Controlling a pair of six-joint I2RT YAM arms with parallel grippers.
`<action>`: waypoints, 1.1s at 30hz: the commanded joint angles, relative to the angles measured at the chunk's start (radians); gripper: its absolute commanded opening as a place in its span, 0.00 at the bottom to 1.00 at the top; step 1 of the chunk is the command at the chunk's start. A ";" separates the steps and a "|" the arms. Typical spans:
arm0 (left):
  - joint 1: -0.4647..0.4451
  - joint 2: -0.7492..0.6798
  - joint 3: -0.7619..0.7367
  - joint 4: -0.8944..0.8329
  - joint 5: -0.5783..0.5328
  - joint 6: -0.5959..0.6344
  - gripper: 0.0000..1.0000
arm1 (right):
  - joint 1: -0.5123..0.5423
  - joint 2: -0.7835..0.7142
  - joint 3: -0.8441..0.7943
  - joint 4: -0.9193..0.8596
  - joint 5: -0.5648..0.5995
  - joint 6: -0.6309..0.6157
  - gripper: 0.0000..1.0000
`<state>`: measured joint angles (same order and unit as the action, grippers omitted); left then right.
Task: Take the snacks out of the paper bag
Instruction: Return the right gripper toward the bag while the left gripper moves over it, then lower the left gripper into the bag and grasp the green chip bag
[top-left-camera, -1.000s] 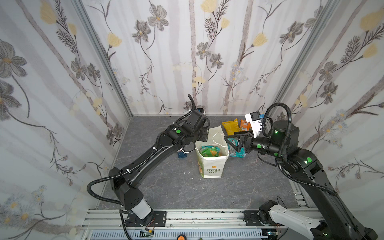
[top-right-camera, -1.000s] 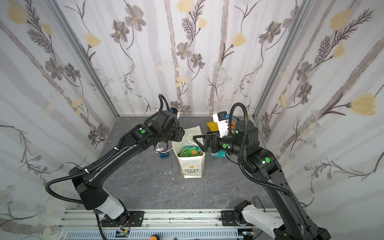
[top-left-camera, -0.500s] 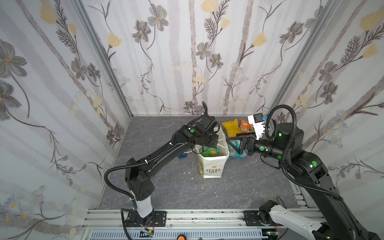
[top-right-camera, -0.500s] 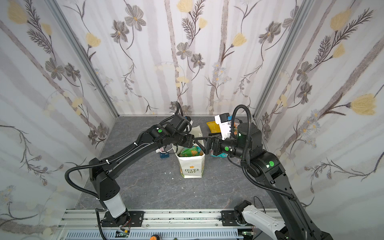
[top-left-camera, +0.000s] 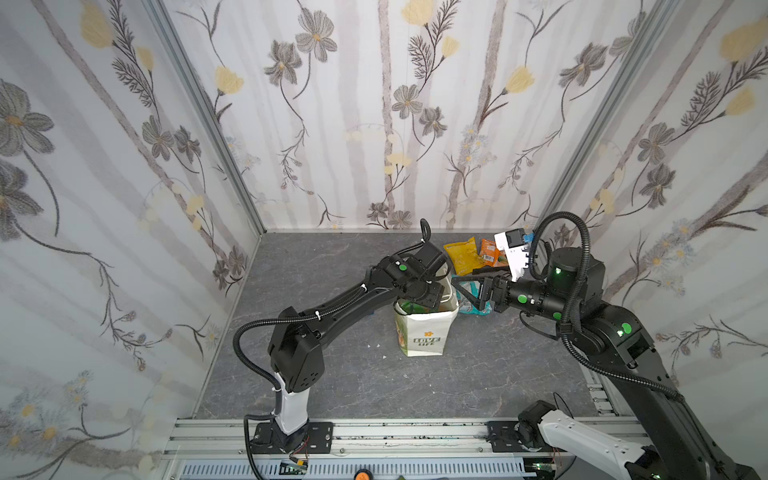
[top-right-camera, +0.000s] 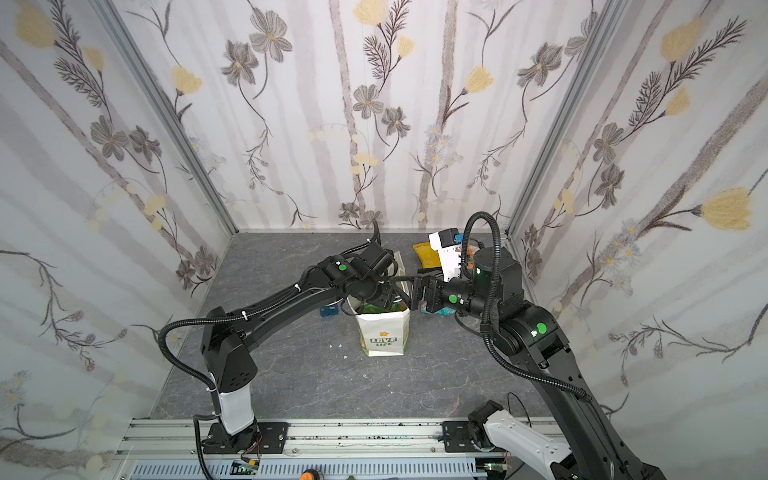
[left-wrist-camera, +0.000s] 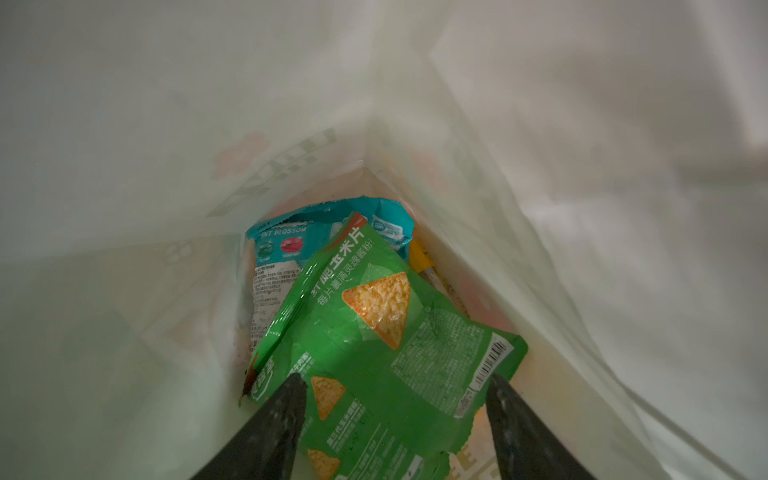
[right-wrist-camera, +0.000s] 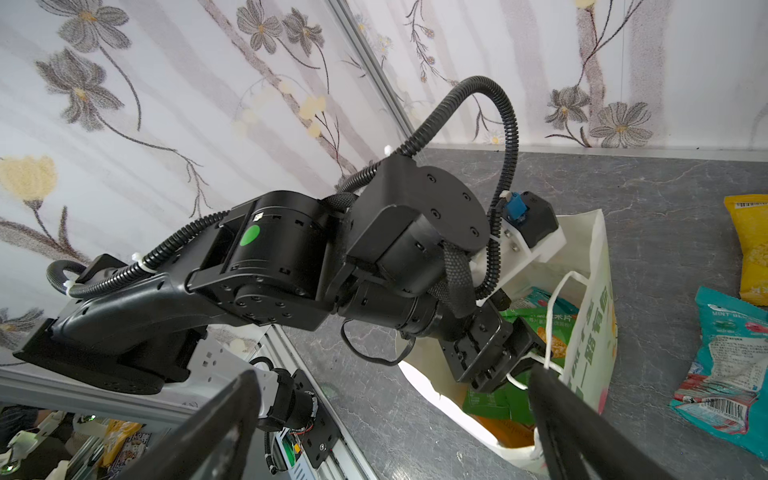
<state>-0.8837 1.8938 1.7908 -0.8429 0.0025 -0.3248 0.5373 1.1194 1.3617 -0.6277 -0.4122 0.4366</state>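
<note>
Two snacks at least lie inside the white paper bag (top-left-camera: 424, 336): a green packet (left-wrist-camera: 374, 332) printed with corn chips rests on top, tilted against a wall of the bag, and a teal packet (left-wrist-camera: 291, 241) sits under it, further from the fingertips, with a sliver of orange showing beside both. The left gripper (left-wrist-camera: 395, 380) has reached down through the bag's mouth, and its two dark fingers stand well apart, one on either side of the near end of the green packet. Nothing is pinched between them. The spread looks meant to straddle the crinkly foil before closing. The bag stands upright on the grey table (top-left-camera: 332, 374), its "LOVE LIFE" side facing the front rail. The right gripper (right-wrist-camera: 392, 374) hovers just outside the rim, opposite the left one, with its jaws as wide as they go and holding nothing. One of its fingers lies against the white cord handle (right-wrist-camera: 555, 316), probably to steady the light bag and keep its mouth open while the other arm works inside. Behind the right gripper, already out on the table, lie a yellow packet (top-left-camera: 461, 255), an orange packet (top-left-camera: 488, 253) and a second teal packet (right-wrist-camera: 727, 353). A small dark blue box (top-right-camera: 328, 311) sits under the left arm, beside the bag.
</note>
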 joint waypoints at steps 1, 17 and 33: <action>-0.001 0.013 -0.013 -0.007 -0.046 0.008 0.72 | 0.001 0.001 -0.004 0.026 0.007 -0.002 0.99; 0.003 0.090 -0.145 0.168 -0.202 0.004 0.83 | 0.001 -0.019 -0.062 0.006 0.039 -0.006 0.99; 0.013 0.158 -0.211 0.253 -0.157 -0.045 0.39 | 0.001 -0.034 -0.058 0.001 0.052 -0.001 0.99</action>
<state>-0.8715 2.0411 1.5860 -0.5346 -0.1730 -0.3492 0.5373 1.0840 1.3018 -0.6315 -0.3752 0.4366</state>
